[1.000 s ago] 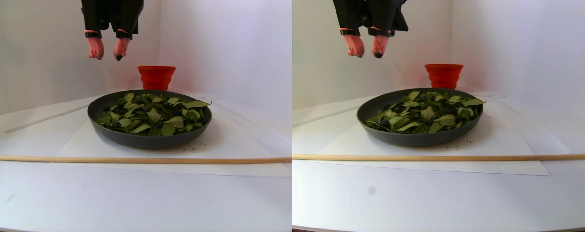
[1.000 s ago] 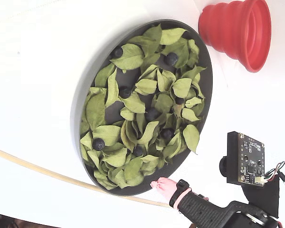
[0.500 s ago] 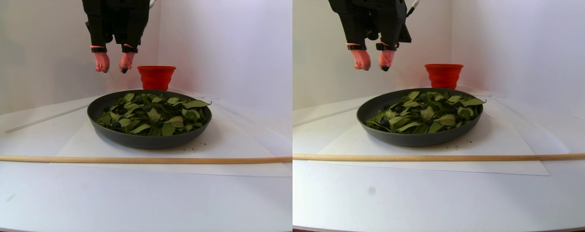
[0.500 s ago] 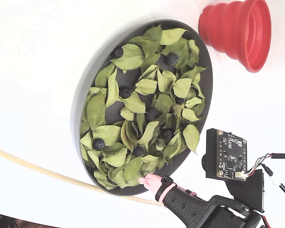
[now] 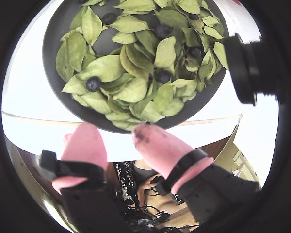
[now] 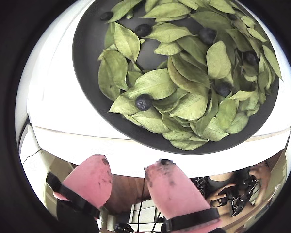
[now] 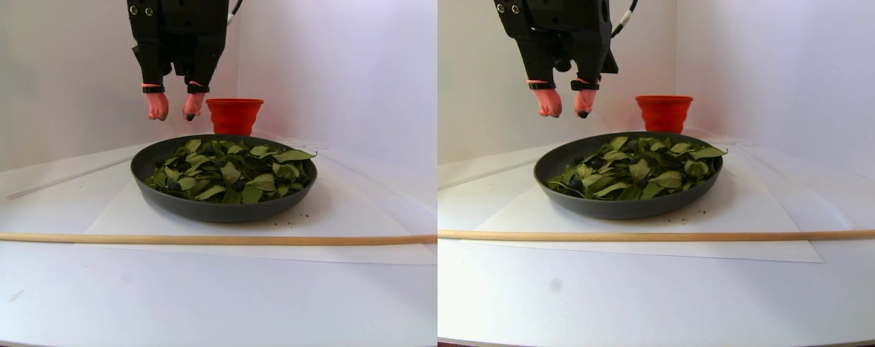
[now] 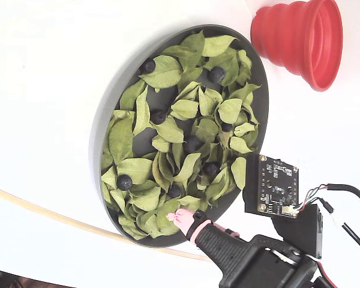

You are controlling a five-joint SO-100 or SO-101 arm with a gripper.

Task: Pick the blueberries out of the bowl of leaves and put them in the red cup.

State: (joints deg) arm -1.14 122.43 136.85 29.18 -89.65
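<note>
White tabletop, white walls behind. Gripper (image 6: 131, 172) hangs over the near rim of the dark, smooth bowl (image 6: 85, 63), pink rubbery fingertips (image 6: 92, 177) spread, holding nothing. Matte blueberries (image 6: 143, 102) lie among dry, veined leaves (image 6: 155, 83); ribbed red cup (image 8: 300, 39) sits beside the bowl.

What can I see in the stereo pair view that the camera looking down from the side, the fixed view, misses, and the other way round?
Only the stereo pair view shows that the tool hangs above the bowl rather than touching the leaves, and that both pink fingertips are apart. Only the fixed view shows the inside of the red cup and individual blueberries spread among the leaves. Both show the bowl of leaves, the red cup beside it, and the wooden stick on the table.
</note>
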